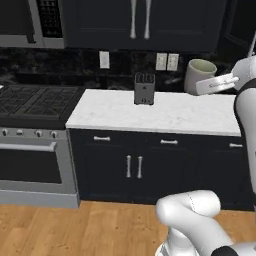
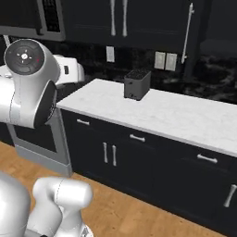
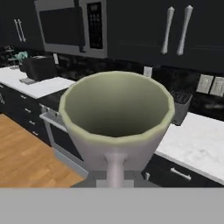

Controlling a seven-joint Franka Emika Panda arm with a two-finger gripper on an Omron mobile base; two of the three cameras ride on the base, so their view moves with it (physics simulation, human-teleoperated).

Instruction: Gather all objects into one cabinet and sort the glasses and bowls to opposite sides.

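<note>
Marble counter w/ toaster below; grey-beige cup held up in air over counter's right end; gripper pinching its handle. Prob. light, rigid, slick; grip at handle, keep upright.

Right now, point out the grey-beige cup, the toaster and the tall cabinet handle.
grey-beige cup [image 3: 116,111]: hand view, on its inner wall.
toaster [image 1: 144,92]: left base view, on its front face.
tall cabinet handle [image 2: 187,34]: right base view, middle of the pale bar.

Only 1 toaster stands on the white counter; the rest is open passage.
</note>
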